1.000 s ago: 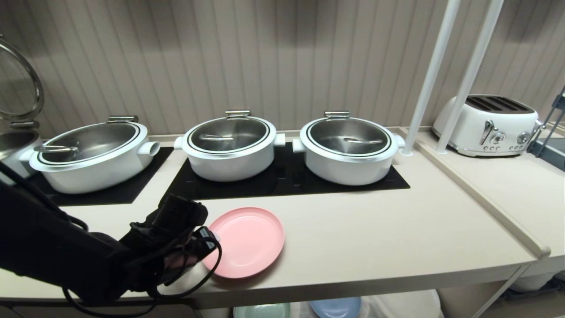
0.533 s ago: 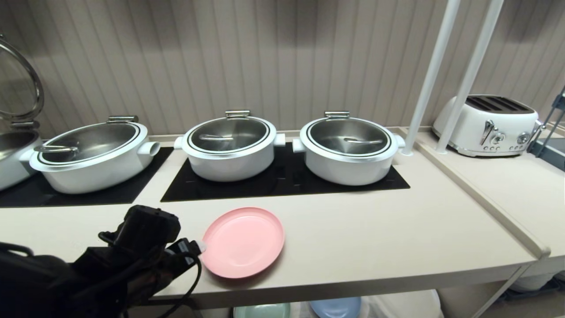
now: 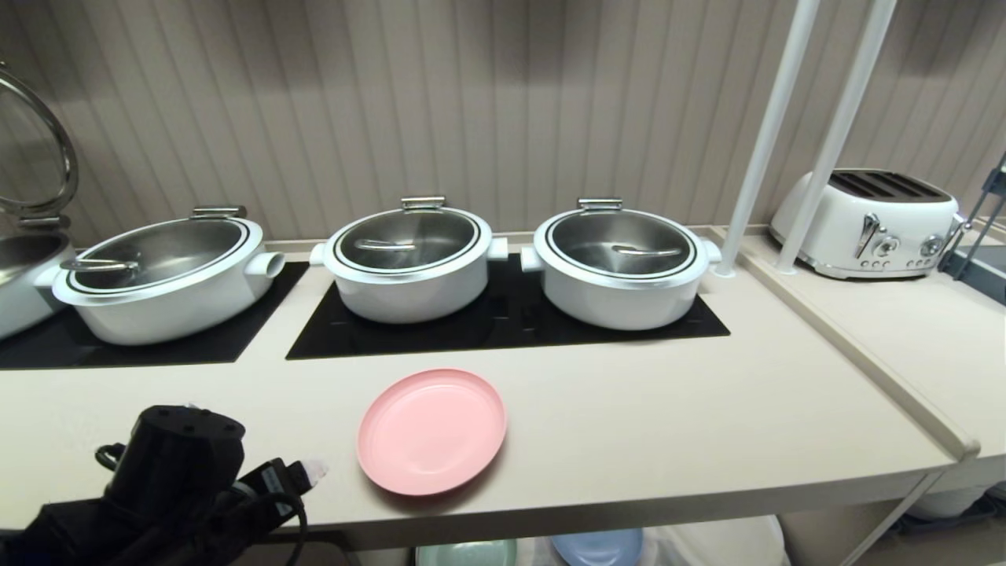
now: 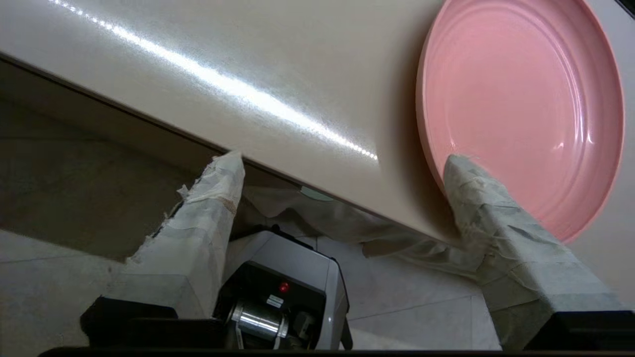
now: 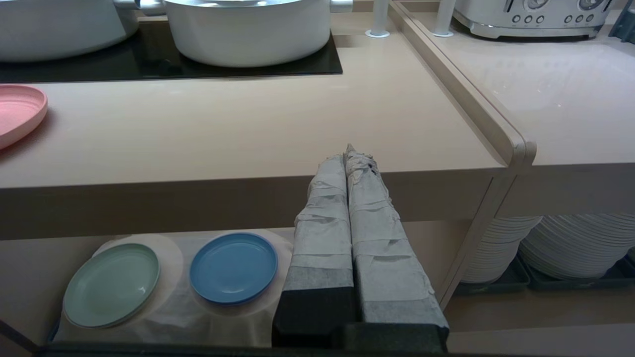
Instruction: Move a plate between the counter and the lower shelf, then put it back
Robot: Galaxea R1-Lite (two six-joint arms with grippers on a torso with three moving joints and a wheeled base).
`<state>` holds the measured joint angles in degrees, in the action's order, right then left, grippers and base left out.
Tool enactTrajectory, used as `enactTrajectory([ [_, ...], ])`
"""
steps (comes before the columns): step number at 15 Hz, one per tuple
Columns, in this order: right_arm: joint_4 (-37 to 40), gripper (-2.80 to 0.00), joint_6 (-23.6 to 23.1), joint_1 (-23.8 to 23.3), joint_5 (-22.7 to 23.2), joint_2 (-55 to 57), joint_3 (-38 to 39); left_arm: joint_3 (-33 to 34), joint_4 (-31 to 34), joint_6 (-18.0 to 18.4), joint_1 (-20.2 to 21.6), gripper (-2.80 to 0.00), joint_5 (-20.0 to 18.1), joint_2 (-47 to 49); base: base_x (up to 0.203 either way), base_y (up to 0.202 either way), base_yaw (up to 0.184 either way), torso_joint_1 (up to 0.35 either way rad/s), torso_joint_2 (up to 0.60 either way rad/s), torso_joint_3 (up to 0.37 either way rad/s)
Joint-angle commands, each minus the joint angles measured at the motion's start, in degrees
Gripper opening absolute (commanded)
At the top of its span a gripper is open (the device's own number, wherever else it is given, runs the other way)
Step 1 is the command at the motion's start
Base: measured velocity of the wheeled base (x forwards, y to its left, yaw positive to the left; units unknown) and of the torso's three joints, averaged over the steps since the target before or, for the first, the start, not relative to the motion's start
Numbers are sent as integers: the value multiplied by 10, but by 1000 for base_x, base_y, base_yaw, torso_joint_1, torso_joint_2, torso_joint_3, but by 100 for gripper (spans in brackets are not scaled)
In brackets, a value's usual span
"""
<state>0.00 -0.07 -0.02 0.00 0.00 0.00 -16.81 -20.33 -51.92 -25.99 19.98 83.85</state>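
Head view: we record the plate (image 3: 431, 431) lying flat on the counter (image 3: 668, 424), near the front edge, apart from the black cooktop panel (image 3: 503, 326) behind it. Bare counter runs from the plate's right side to the raised divider lip (image 3: 864, 362) before the toaster (image 3: 868, 224). Three white lidded pots (image 3: 409, 263) stand on the cooktop panels along the wall.

The left gripper (image 3: 310, 472) sits low at the front-left corner of the counter, clear of the plate's left rim. In the left wrist view we see its taped fingers (image 4: 208, 208) spread wide with nothing between them; one tip overlaps the plate's rim in that view, the other lies over the counter's front edge. We cannot tell from it whether the tip touches the rim.

Right wrist view: the right gripper (image 5: 349, 153) hangs in front of the counter edge, fingers pressed together and empty. Below, the lower shelf (image 5: 163, 307) holds a mint-green plate (image 5: 111, 285) and a blue plate (image 5: 233, 267) side by side on white cloth. Stacked white plates (image 5: 560, 245) fill the neighbouring compartment.
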Motion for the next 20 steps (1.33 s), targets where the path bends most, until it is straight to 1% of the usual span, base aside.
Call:
enactTrajectory([
  [1, 0, -280, 0, 0, 0, 0, 0, 6, -1, -2, 1, -280, 2, -15, 0, 0, 0, 0, 0, 0],
  [7, 0, -280, 0, 0, 0, 0, 0, 6, -1, 4, 2, -280, 3, -13, 0, 0, 0, 0, 0, 0],
  [14, 0, -280, 0, -1, 0, 0, 0, 26, -1, 47, 6, -280, 66, -33, 0, 0, 0, 0, 0, 0],
  [16, 0, -280, 0, -1, 0, 0, 0, 40, -1, 52, 22, -280, 70, -50, 0, 0, 0, 0, 0, 0],
  [19, 0, -280, 0, -1, 0, 0, 0, 69, -4, 85, 36, -280, 72, -87, 0, 0, 0, 0, 0, 0],
  [20, 0, -280, 0, 0, 0, 0, 0, 86, -5, 114, 40, -280, 70, -103, 0, 0, 0, 0, 0, 0],
])
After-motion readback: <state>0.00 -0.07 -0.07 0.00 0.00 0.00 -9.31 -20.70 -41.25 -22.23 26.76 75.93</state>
